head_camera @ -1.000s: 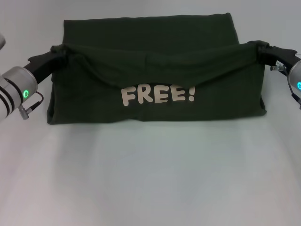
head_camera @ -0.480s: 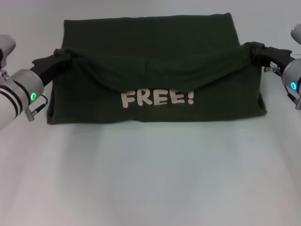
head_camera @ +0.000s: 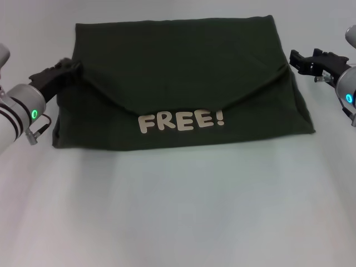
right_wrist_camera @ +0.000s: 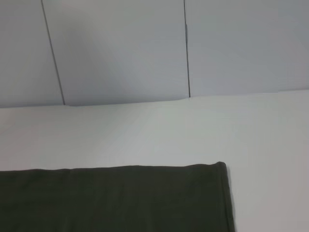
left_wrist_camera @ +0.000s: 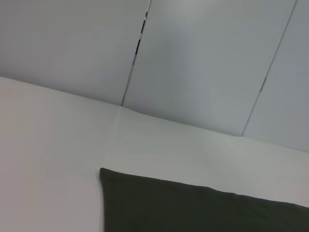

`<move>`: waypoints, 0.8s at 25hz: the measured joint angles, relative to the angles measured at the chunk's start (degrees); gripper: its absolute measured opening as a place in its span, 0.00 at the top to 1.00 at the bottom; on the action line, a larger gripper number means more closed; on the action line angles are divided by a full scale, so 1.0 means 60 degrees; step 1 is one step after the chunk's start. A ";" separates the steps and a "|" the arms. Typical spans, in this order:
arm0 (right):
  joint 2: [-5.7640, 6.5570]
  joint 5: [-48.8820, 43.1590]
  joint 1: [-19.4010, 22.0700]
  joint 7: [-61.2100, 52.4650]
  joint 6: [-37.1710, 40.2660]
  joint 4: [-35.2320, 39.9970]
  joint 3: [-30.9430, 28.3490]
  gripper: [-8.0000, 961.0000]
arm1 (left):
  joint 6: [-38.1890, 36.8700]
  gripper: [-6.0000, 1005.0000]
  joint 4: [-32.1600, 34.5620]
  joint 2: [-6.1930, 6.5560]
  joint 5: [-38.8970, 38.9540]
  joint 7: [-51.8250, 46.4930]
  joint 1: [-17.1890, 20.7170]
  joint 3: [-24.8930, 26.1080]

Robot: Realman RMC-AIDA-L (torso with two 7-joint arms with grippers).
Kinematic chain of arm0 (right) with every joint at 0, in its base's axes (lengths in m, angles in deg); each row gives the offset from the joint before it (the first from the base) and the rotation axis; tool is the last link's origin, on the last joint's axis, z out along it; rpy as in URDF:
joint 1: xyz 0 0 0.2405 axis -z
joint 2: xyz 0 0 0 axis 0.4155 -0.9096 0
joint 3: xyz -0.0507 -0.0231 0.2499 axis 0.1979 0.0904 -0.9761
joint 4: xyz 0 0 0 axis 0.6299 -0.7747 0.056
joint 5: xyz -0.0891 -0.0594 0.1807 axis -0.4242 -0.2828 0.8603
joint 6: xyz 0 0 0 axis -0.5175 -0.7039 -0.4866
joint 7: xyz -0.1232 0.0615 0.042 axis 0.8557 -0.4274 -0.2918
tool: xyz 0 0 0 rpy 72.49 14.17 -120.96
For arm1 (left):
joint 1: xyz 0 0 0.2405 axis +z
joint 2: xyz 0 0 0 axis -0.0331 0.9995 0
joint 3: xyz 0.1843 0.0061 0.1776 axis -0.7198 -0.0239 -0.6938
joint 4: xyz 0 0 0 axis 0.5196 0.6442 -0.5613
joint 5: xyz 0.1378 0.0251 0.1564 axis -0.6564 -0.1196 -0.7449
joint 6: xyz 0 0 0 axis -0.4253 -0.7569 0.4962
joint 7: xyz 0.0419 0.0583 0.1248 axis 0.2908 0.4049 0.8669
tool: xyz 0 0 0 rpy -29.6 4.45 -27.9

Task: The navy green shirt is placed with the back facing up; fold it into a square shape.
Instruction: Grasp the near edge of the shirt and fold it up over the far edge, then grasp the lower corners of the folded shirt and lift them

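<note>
The navy green shirt (head_camera: 178, 72) lies folded flat on the white table (head_camera: 178, 211), its upper layer dipping in a shallow V above the cream letters "FREE!" (head_camera: 182, 120). My left gripper (head_camera: 65, 69) is at the shirt's left edge, open and level with the fold's corner. A little off the right edge, my right gripper (head_camera: 297, 60) stands open and holds nothing. The left wrist view shows one corner of the shirt (left_wrist_camera: 193, 208). Another corner of the shirt (right_wrist_camera: 116, 198) lies on the table in the right wrist view.
Grey wall panels (left_wrist_camera: 203, 63) stand behind the table's far edge. Bare white table surface stretches in front of the shirt and to both sides.
Both grippers let go of the lifted fold and drew outward. The fabric dropped flat onto the shirt, and the letters sit slightly lower.
</note>
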 joint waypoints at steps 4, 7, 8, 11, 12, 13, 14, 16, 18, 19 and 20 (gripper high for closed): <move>-0.0001 0.0000 -0.0015 0.0000 0.0000 0.0015 -0.0004 0.43 | 0.0046 0.50 -0.0006 0.0046 0.0002 -0.0017 0.0003 -0.0050; 0.0000 -0.0001 -0.0014 0.0000 -0.0001 0.0018 -0.0004 0.35 | 0.0120 0.44 0.0003 0.0108 0.0005 -0.0039 -0.0017 -0.0054; 0.0001 -0.0001 -0.0011 -0.0001 0.0000 0.0018 -0.0004 0.32 | 0.0151 0.42 0.0014 0.0147 0.0005 -0.0094 -0.0018 -0.0054; 0.0016 0.0000 0.0039 -0.0023 0.0015 0.0031 -0.0008 0.25 | 0.0173 0.35 0.0073 0.0376 -0.0121 -0.0768 0.0076 -0.0180; 0.0030 0.0039 0.0078 -0.0064 0.0065 0.0039 -0.0019 0.25 | 0.0051 0.33 0.0096 0.0495 -0.0268 -0.1352 0.0191 -0.0414; 0.0048 0.0107 0.0120 -0.0107 0.0126 0.0045 -0.0029 0.25 | -0.0163 0.31 0.0165 0.0598 -0.0405 -0.1884 0.0317 -0.0729; 0.0085 0.0255 0.0210 -0.0220 0.0291 0.0049 -0.0031 0.25 | -0.0465 0.28 0.0276 0.0679 -0.0567 -0.2490 0.0470 -0.1056; 0.0234 0.0509 0.0535 -0.0809 0.0947 0.0097 0.0020 0.26 | -0.1343 0.21 0.0802 0.0767 -0.0942 -0.3782 0.0862 -0.1723; 0.0321 0.0508 0.0668 -0.1154 0.1235 0.0134 0.0066 0.26 | -0.2489 0.10 0.1522 0.0765 -0.1381 -0.4755 0.1281 -0.2084; 0.0421 0.0475 0.0801 -0.1550 0.1591 0.0160 0.0151 0.26 | -0.3087 0.11 0.1819 0.0762 -0.1631 -0.5060 0.1442 -0.2172; 0.0550 0.0443 0.0968 -0.1995 0.1965 0.0183 0.0286 0.26 | -0.3539 0.11 0.2028 0.0763 -0.1824 -0.5289 0.1545 -0.2231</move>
